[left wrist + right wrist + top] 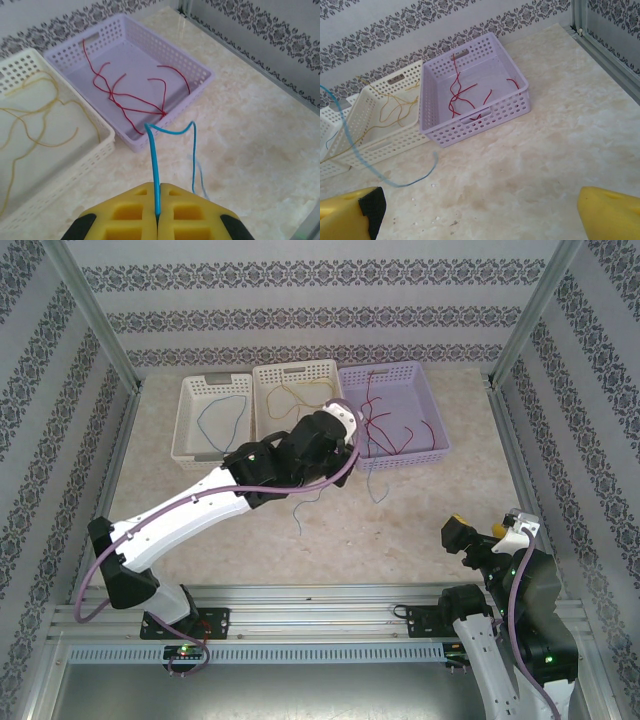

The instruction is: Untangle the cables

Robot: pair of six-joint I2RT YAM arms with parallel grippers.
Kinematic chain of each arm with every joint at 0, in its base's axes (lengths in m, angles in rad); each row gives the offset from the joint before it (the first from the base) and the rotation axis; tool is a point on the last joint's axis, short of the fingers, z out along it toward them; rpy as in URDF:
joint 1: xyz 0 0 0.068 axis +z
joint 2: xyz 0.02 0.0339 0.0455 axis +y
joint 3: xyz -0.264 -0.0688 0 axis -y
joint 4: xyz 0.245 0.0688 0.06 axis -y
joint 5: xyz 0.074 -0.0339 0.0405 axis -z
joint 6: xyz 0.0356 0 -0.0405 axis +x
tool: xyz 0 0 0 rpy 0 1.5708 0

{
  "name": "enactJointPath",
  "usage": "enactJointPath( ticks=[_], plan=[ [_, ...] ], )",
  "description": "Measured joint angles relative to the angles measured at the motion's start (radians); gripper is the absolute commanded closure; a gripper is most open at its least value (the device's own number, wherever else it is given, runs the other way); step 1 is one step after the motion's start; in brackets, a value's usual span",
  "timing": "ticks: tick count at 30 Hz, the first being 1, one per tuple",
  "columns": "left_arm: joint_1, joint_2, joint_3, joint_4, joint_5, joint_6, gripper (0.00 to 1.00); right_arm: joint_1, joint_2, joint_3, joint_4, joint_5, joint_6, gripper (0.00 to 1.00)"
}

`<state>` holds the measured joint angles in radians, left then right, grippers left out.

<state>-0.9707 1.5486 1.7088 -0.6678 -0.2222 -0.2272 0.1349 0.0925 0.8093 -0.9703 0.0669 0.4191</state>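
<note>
My left gripper (159, 200) is shut on a thin blue cable (172, 131), which rises from the yellow jaws, arches over and drops to the table. It hovers just in front of the lilac basket (200, 70), which holds several red cables (130, 95). From above, the left gripper (335, 440) sits between the cream and lilac baskets, with the blue cable (300, 510) trailing below it. Yellow-orange cables (35, 120) lie in the cream basket (295, 375). Another blue cable (222, 420) lies in the white basket (190, 445). My right gripper (485, 210) stands open over bare table.
Three baskets stand in a row at the back of the marble table (400, 520). Metal frame rails (110, 340) and patterned walls close in the sides. The right arm (478, 528) is drawn back near the front right corner.
</note>
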Motion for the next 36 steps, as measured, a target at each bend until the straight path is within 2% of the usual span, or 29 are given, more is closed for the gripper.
enactJointPath(
  ticks=[6,23,36],
  plan=[
    [0.042,-0.034,0.106,-0.063,-0.043,0.055,1.00,0.000,0.000,0.000,0.000,0.000,0.000,0.02],
    [0.266,-0.091,0.344,-0.142,-0.073,0.162,1.00,0.000,0.000,0.000,0.000,0.000,0.000,0.02],
    [0.497,-0.167,0.277,-0.023,-0.096,0.166,1.00,0.000,0.000,0.000,0.000,0.000,0.000,0.02]
  ],
)
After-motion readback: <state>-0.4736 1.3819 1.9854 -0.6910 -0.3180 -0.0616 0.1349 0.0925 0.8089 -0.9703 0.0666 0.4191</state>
